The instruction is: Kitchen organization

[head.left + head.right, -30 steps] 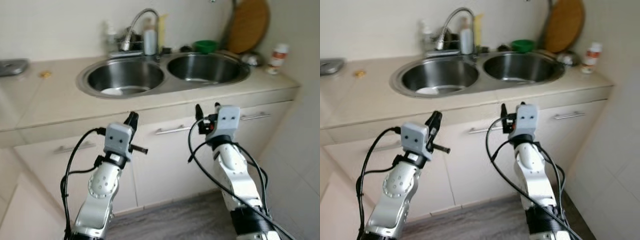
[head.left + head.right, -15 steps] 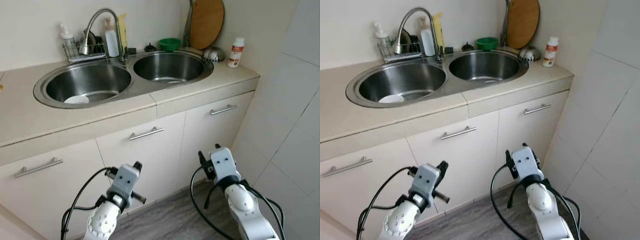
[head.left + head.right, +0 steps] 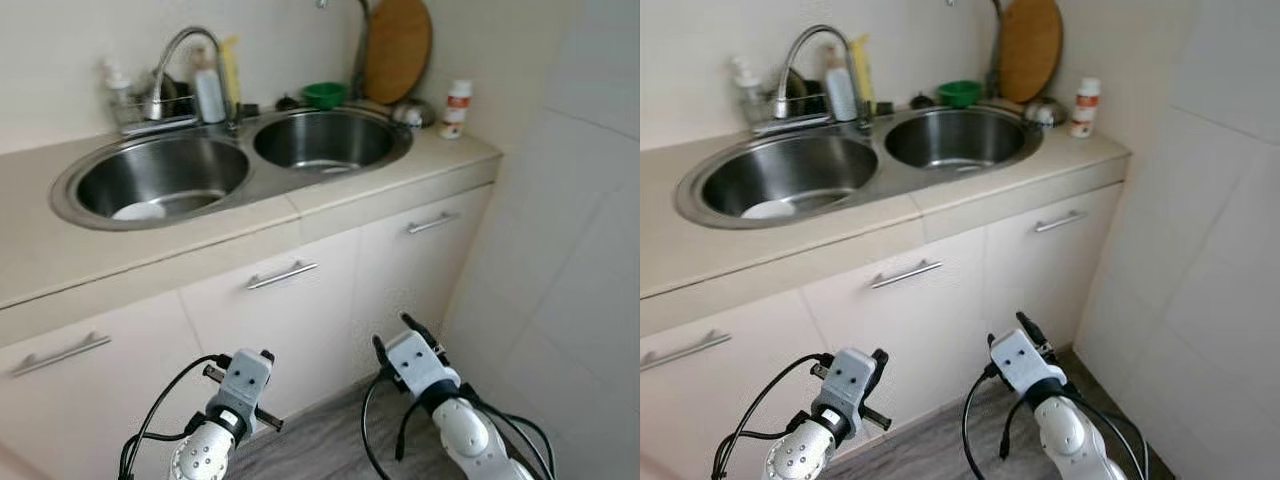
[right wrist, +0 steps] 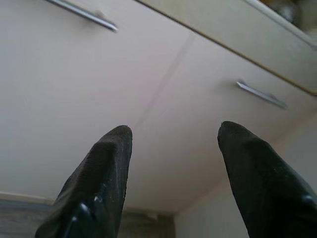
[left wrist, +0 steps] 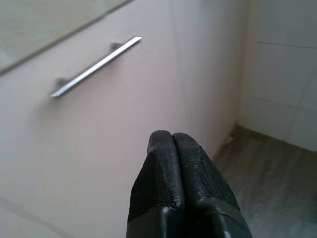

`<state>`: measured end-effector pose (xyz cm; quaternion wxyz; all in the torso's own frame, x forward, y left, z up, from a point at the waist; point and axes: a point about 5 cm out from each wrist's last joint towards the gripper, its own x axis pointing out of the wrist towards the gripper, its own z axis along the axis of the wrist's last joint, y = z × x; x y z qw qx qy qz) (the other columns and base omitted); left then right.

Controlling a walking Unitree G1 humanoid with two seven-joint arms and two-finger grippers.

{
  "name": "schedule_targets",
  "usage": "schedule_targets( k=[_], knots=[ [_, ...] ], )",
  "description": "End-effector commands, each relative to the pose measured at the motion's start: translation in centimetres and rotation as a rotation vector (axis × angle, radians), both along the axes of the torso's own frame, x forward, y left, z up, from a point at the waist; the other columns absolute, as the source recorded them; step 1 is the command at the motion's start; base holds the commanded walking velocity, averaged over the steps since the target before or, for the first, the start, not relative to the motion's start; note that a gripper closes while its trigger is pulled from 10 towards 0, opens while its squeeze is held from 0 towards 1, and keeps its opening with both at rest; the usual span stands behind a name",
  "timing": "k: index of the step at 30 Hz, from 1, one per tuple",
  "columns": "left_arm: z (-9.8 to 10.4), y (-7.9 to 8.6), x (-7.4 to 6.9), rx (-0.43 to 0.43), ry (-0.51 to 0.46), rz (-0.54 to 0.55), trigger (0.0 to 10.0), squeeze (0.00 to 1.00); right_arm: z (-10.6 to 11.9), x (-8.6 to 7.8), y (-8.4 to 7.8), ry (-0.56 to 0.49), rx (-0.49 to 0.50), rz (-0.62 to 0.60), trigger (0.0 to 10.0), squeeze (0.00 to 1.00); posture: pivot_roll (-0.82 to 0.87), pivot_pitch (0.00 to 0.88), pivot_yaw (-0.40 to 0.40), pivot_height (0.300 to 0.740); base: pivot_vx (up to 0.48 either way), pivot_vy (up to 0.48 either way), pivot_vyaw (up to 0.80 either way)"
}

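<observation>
A steel double sink [image 3: 262,188] is set in the beige counter [image 3: 40,260]. A white plate [image 3: 140,211] lies in its left basin. Behind it stand a curved tap [image 3: 172,62], soap bottles [image 3: 209,93], a green bowl [image 3: 325,94], a round wooden board [image 3: 397,48] and a red-labelled white bottle [image 3: 456,108]. My left gripper [image 3: 264,356] hangs low before the cabinet doors, shut with nothing in it; its fingertips [image 5: 171,141] touch. My right gripper [image 3: 397,336] is beside it at the same height, open and empty, its fingers [image 4: 111,153] spread wide towards the doors.
Three cream cabinet doors under the counter carry bar handles [image 3: 282,275], [image 3: 432,223], [image 3: 60,354]. A white tiled wall [image 3: 570,250] closes the right side. Grey floor [image 3: 320,445] lies between my arms and the cabinets.
The camera has swung right. Both arms have dropped from counter-edge height to low in front of the cabinet doors. Neither gripper's state has changed.
</observation>
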<state>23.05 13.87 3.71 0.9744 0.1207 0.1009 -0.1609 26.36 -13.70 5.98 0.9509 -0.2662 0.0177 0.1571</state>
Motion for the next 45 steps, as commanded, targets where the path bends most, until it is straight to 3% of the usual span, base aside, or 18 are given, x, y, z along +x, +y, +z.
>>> schedule_targets(
  k=[1, 17, 45],
  knots=[
    [-0.1, 0.2, 0.2, -0.008, 0.004, 0.011, 10.0, 0.00, -0.1, 0.0, -0.1, 0.004, 0.005, -0.010, 10.0, 0.00, -0.09, 0.000, 0.029, 0.740, 0.000, 0.000, -0.78],
    [-0.4, 0.2, 0.6, -0.119, 0.013, 0.027, 10.0, 0.00, -1.1, 0.4, -0.4, 0.051, 0.056, -0.051, 10.0, 0.00, -0.09, 0.000, 0.028, 0.740, 0.000, 0.000, -0.80],
    [-0.2, 0.2, 1.1, -0.157, -0.001, 0.017, 10.0, 0.00, -1.1, 1.4, -0.3, 0.060, 0.105, -0.059, 10.0, 0.00, -0.09, 0.000, 0.029, 0.740, 0.000, 0.000, -0.80]
  ],
)
